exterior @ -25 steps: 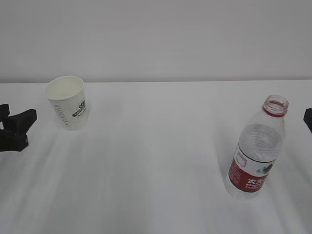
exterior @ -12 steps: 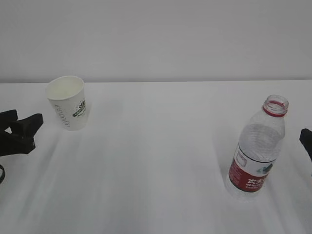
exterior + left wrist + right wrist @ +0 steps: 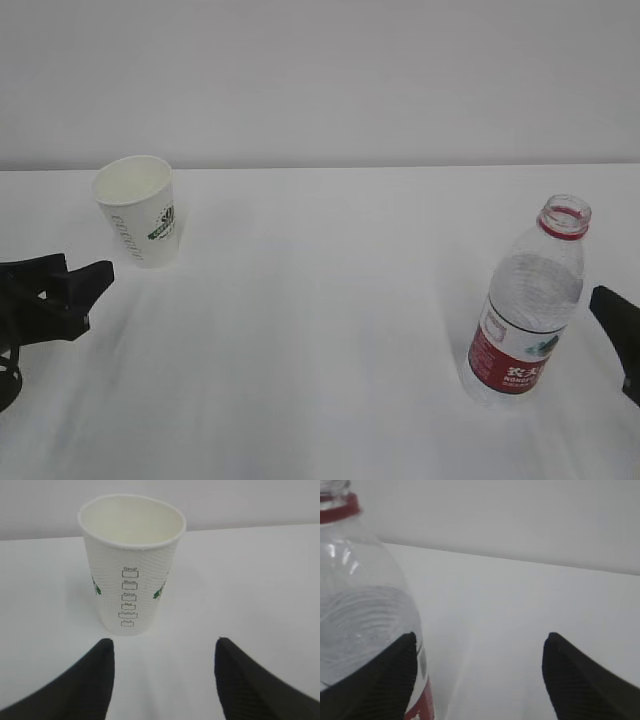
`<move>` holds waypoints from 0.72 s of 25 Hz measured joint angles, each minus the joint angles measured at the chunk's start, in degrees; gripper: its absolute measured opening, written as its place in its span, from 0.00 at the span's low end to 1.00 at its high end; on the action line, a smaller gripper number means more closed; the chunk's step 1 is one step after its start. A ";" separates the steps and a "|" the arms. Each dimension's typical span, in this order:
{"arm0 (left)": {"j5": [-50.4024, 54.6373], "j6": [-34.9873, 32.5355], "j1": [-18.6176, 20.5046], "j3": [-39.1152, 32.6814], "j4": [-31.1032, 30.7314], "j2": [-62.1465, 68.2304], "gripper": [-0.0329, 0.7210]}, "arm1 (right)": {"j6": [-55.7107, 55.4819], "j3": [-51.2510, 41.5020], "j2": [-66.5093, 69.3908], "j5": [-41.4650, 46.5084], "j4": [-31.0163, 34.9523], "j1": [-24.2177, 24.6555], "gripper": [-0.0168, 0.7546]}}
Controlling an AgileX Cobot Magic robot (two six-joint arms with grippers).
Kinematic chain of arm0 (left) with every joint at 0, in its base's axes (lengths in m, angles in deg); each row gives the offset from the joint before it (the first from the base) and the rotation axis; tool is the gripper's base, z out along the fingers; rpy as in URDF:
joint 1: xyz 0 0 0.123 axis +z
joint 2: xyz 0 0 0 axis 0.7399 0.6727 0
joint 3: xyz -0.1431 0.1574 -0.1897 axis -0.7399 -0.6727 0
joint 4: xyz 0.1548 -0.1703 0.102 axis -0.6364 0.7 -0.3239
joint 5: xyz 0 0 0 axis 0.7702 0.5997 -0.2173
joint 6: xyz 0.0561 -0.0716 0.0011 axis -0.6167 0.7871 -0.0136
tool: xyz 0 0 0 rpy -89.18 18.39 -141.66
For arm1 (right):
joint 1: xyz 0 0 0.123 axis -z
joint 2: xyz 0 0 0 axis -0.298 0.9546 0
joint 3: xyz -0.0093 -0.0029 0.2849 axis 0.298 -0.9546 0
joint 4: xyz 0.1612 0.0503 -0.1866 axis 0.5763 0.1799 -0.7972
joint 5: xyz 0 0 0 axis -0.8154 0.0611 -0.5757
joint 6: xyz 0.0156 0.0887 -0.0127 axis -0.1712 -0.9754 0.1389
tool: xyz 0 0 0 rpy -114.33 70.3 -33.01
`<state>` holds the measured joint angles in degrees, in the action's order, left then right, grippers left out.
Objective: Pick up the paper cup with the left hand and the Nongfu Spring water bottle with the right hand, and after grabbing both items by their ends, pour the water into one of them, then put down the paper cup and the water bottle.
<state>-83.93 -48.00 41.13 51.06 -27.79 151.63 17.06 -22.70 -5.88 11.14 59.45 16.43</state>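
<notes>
At the far left, the left hand (image 3: 75,290) sits low over the white table (image 3: 320,330) with its jaws spread and nothing between them. The paper cup (image 3: 138,210) stands upright just beyond it, toward the back wall and slightly inward; in the left wrist view the cup (image 3: 131,562) is ahead and left of the gap's centre, mouth up, untouched. Well apart on the right stands the Nongfu Spring water bottle (image 3: 527,300), upright and uncapped, water (image 3: 530,290) filling most of it. The right hand (image 3: 618,325) hangs just beside it at the frame's edge, jaws wide and empty. In the right wrist view the bottle (image 3: 365,625) lies off-centre, against the left finger, so this hand likely needs to shift sideways before closing.
</notes>
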 joint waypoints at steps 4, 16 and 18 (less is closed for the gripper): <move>0.00 0.08 0.00 -1.06 -0.02 0.00 0.65 | -0.93 0.00 1.80 -0.23 -3.81 0.00 0.78; 0.00 0.13 0.00 -1.17 -0.61 0.00 0.65 | -2.12 0.00 5.36 -2.90 -13.78 0.00 0.78; 0.00 0.21 0.00 -1.17 -0.84 0.00 0.65 | -2.25 0.00 6.09 -3.42 -14.77 0.00 0.78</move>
<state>-83.93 -47.79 41.13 49.89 -28.63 151.63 14.81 -22.70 0.21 7.72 44.69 16.43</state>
